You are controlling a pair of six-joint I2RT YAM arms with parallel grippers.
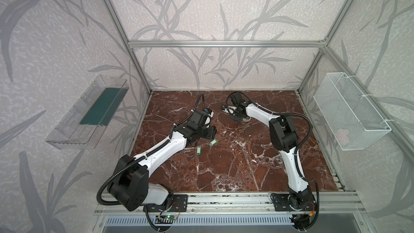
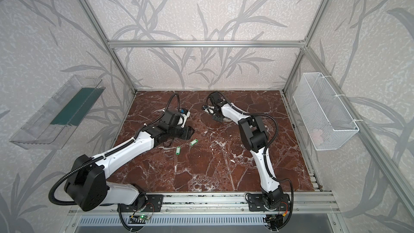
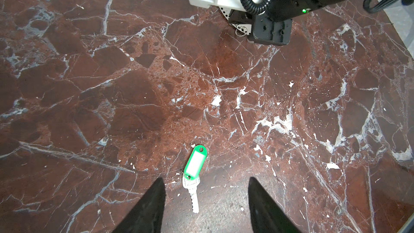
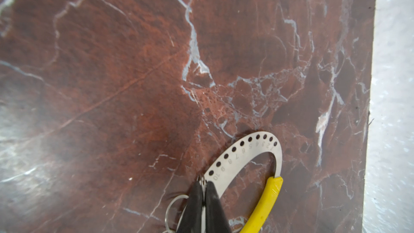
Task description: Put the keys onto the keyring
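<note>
red-brown marble tops the table [image 1: 224, 171], and the keys [image 1: 214, 141] [image 1: 198, 150] lie flat on it a little left of the middle. each has a green tag [image 2: 194, 141], and they sit just beside each other without touching. the left fingers [image 3: 152, 202] are spread wide. in the left wrist view one key [image 3: 190, 182] lies on the marble between them, touching neither, its tag pointing away from the wrist. the keyring [image 4: 243, 153] [image 1: 246, 120] [image 2: 226, 121] is toward the back of the table, well apart from the keys, partly hidden under the right arm's wrist in both top views. the right fingers [image 4: 195, 205] are pressed together on its grey band, pinching it at one end of the row of numbered holes. the yellow sleeve [image 4: 264, 202] curves along the opposite side of the ring, and a small wire ring [image 4: 175, 207] sits just beside the fingers. whether the keyring rests on the marble or is lifted off it, i cannot tell.
</note>
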